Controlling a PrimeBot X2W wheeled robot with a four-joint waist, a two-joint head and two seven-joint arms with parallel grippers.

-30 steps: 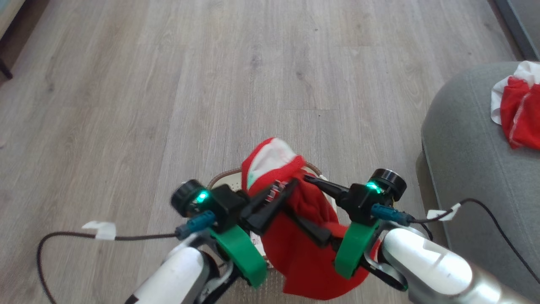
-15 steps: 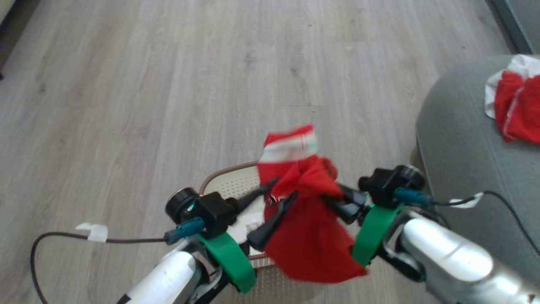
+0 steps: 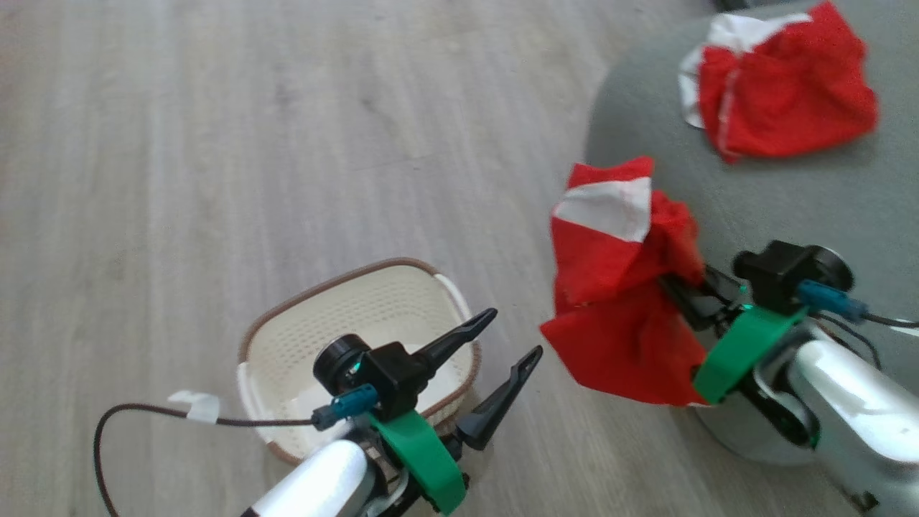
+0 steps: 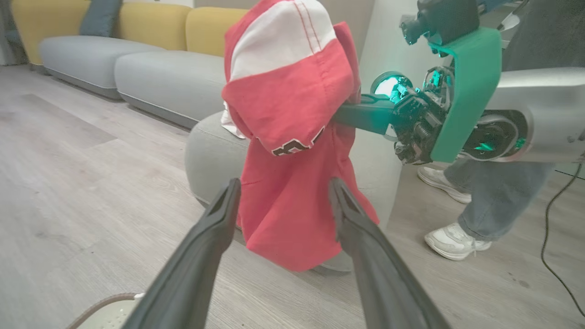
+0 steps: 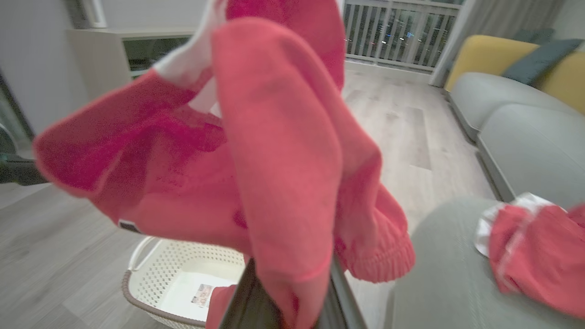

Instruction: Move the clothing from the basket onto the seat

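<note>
My right gripper is shut on a red garment with a white panel, which hangs in the air at the grey seat's rounded left edge. In the right wrist view the cloth drapes over my fingers and hides their tips. A second red and white garment lies on the seat. My left gripper stands open over the cream basket's right rim, apart from the held garment. A sticker label shows on the basket floor.
Grey wood-look floor lies all around the basket. A person's legs and white shoes stand behind my right arm. A grey and yellow sofa lines the far wall. Cables trail from both wrists.
The head camera has turned right. My right gripper took the garment over from my left gripper above the basket and moved toward the seat. My left gripper let go of it and now stands open.
</note>
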